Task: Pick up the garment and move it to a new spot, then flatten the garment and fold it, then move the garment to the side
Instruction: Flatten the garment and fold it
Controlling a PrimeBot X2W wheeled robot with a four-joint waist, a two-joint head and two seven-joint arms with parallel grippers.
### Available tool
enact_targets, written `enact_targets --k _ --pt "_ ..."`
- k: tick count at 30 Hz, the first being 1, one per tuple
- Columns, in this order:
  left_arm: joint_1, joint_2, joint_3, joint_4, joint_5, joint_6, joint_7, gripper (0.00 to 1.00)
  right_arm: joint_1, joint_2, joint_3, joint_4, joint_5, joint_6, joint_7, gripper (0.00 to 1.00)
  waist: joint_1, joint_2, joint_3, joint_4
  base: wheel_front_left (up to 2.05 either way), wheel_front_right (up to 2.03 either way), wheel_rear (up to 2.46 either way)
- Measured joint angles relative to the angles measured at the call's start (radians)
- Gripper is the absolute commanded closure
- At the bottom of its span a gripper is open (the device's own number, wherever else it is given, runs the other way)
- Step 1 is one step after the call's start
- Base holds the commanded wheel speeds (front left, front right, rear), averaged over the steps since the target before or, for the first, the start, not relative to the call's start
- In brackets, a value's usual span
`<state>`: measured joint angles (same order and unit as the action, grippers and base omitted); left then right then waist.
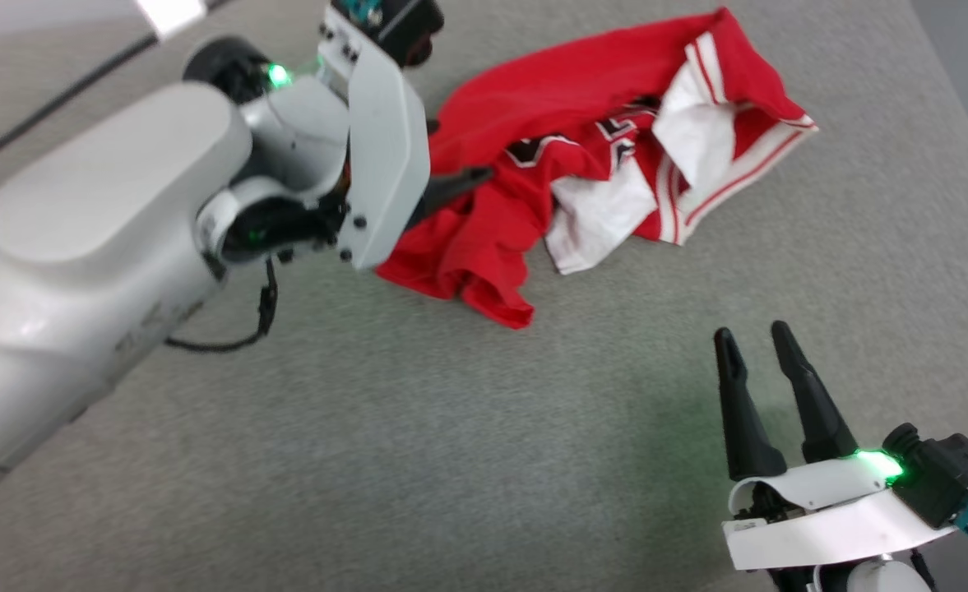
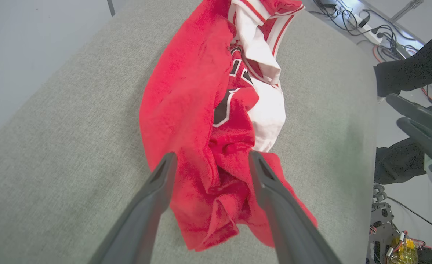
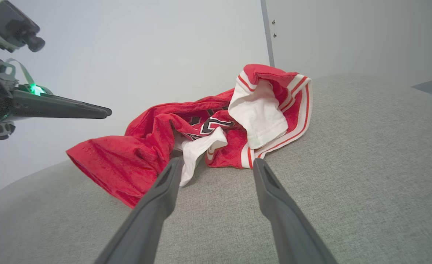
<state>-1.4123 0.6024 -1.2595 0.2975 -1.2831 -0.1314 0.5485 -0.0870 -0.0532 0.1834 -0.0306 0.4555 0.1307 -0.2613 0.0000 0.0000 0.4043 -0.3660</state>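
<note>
both left fingers (image 2: 153, 205) and right fingers (image 1: 743, 411) apart, empty, near crumpled garment (image 1: 533, 107)

We see a grey fabric surface (image 1: 451, 460); beyond its edge lie a white power strip (image 2: 370, 33) and tangled cables (image 2: 397, 51), beside a person's dark clothing (image 2: 417, 69).

Crumpled garment (image 2: 186, 110), left gripper (image 2: 210, 161) spread above

Big flat grey woven-fabric surface (image 1: 451, 460), plain pale wall (image 3: 146, 44) behind it, white power strip (image 2: 370, 33) and tangled black cables (image 2: 342, 16) off one edge.
</note>
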Motion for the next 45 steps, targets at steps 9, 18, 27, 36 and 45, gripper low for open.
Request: enact_targets --k 9,18,27,36,45 --pt "-0.026 -0.045 -0.020 0.171 0.038 0.000 0.086 0.00 -0.011 0.000 0.046 -0.019 0.046 0.000 0.000 0.00 0.0000 0.0000 0.073 -0.089 0.00 0.00 0.00" --pt "0.039 -0.033 -0.017 0.210 0.021 0.000 0.065 1.00 -0.027 0.001 0.046 -0.032 0.050 0.000 0.000 0.00 0.0000 0.0000 0.108 -0.107 0.00 0.00 0.00" --pt "0.038 0.017 -0.022 0.127 -0.049 0.000 0.058 1.00 -0.045 0.001 0.032 -0.028 0.014 0.000 0.000 0.00 0.0000 0.0000 0.086 -0.036 0.00 0.00 0.00" --pt "0.143 0.209 -0.022 -0.097 -0.121 0.000 0.157 1.00 -0.040 0.001 0.009 -0.021 -0.020 0.000 -0.002 0.00 0.0000 0.0000 0.040 0.043 0.00 0.00 0.00" --pt "0.342 0.435 -0.025 -0.411 -0.300 0.000 0.356 1.00 -0.020 0.001 -0.015 -0.027 -0.028 0.000 -0.002 0.00 0.0000 0.0000 0.008 0.096 0.00 0.00 0.00"
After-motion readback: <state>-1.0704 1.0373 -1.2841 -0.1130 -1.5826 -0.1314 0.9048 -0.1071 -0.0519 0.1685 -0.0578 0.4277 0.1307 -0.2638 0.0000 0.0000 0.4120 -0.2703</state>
